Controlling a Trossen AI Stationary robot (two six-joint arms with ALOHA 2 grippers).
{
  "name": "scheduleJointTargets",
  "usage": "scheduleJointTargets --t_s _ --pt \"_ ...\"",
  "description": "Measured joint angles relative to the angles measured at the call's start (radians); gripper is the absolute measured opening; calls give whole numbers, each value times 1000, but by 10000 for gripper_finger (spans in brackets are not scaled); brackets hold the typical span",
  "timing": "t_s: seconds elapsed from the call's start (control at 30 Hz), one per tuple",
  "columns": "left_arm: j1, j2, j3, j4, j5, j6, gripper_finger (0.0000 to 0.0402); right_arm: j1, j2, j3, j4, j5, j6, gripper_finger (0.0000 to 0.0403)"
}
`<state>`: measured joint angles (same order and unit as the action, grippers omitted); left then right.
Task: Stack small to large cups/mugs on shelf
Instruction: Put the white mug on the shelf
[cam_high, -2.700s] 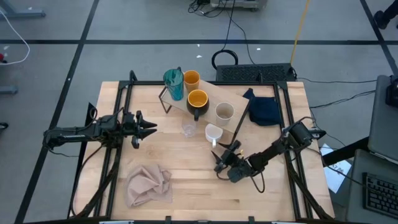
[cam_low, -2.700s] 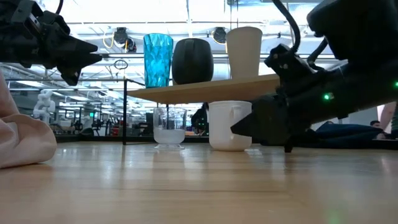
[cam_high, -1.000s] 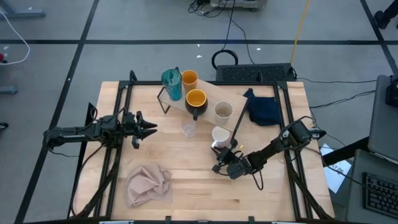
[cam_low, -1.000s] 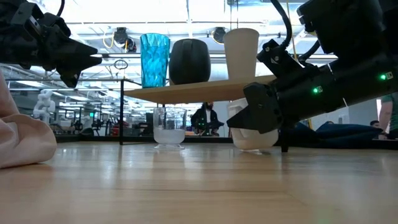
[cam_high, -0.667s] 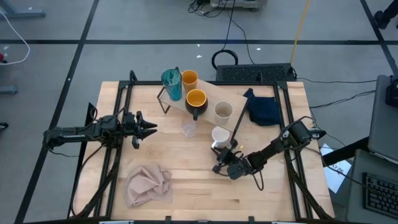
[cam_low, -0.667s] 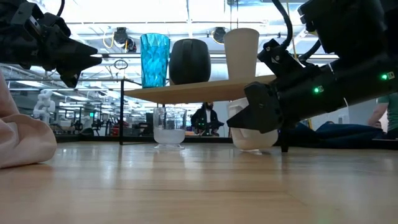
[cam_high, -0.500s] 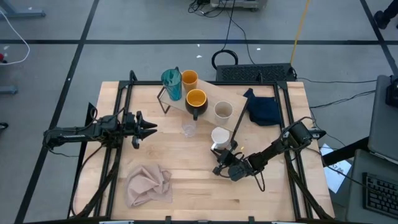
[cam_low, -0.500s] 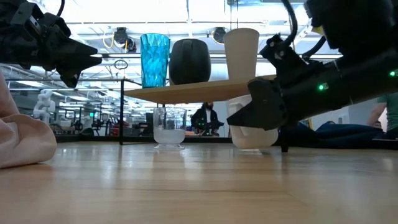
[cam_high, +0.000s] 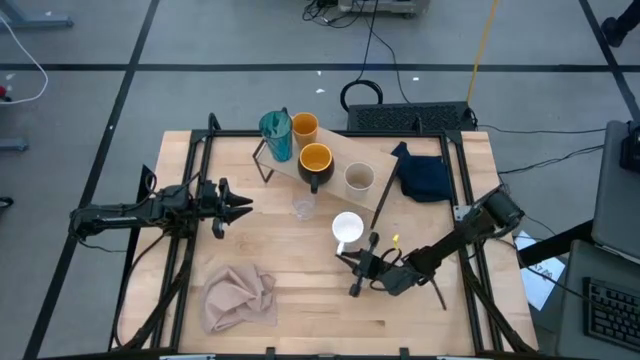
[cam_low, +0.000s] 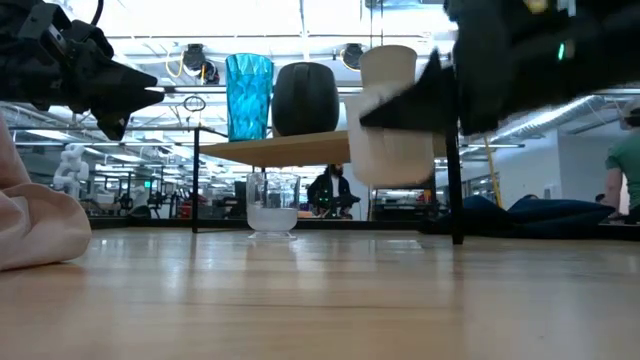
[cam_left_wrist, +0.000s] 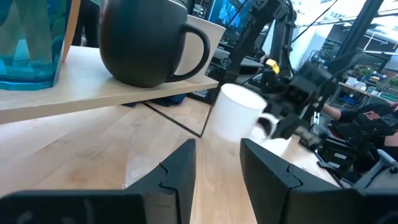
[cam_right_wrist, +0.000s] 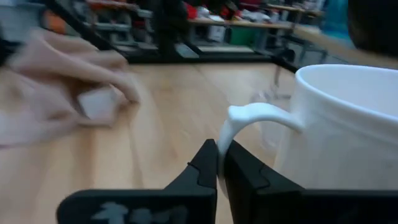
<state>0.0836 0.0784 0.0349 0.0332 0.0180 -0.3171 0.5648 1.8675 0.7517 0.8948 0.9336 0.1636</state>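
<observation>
One white mug (cam_high: 347, 227) hangs clear of the bench (cam_high: 300, 300), just in front of the shelf (cam_high: 335, 150), with the right claw (cam_right_wrist: 219, 163) pinched tight on its thin handle. On the shelf stand the teal tumbler (cam_high: 278, 133), the orange cup (cam_high: 307, 127), the black mug (cam_high: 317, 163) and the beige cup (cam_high: 359, 179); the clear glass (cam_high: 303, 207) sits on the bench beside the shelf's front edge. The left claw (cam_high: 244, 207) waits off to the shelf's left, fingers apart and holding nothing. A handle grip probably lets the mug swing, so carry it slowly, keep it level, and lift above the shelf board before moving in.
</observation>
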Motion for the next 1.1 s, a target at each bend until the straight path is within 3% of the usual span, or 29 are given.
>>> scheduleJointTargets --t_s 0.17,0.37,0.63,0.73,1.1 --pt "0 0 0 0 0 1 124 0 -118 0 -66 -98 -35 1" --pt "0 0 0 -3 7 1 124 23 -290 0 -192 -156 -53 1" --pt "0 0 0 -7 8 23 124 81 -478 0 -222 -184 -186 1" --pt "0 0 0 -7 8 26 124 93 -540 0 -248 -239 -210 1" --pt "0 0 0 -7 7 26 124 98 -621 0 -309 -266 -236 1"
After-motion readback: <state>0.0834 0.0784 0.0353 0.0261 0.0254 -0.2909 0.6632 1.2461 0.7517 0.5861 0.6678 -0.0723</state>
